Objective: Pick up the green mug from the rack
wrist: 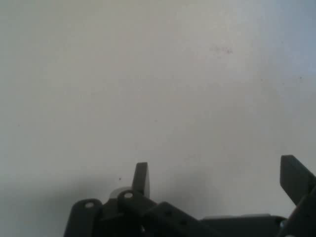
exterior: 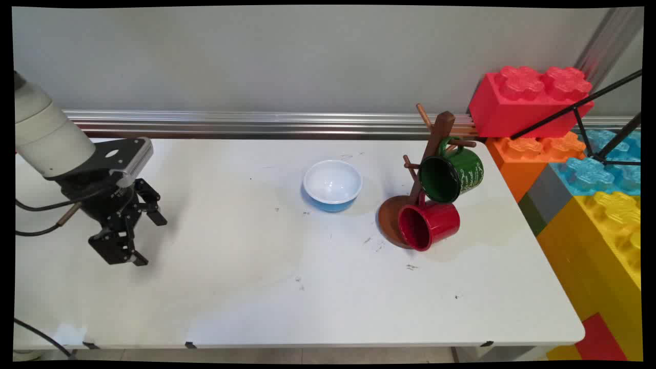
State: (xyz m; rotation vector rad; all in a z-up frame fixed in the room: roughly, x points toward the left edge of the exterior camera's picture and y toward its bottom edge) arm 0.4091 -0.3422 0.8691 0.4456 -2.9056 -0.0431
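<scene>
The gripper point(exterior: 148, 241) hangs spread and empty over bare table point(exterior: 230, 287) at nine o'clock, well apart from the blue bowl point(exterior: 332, 185) at centre; it looks light, stiff, glazed-slick and chippable, best pinched at its rim

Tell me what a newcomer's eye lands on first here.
Bright giant toy blocks stacked past the table's right edge. Next, the wooden mug tree at right, holding a green mug and a red mug, a blue bowl beside it. The gripper hangs open at far left.
</scene>
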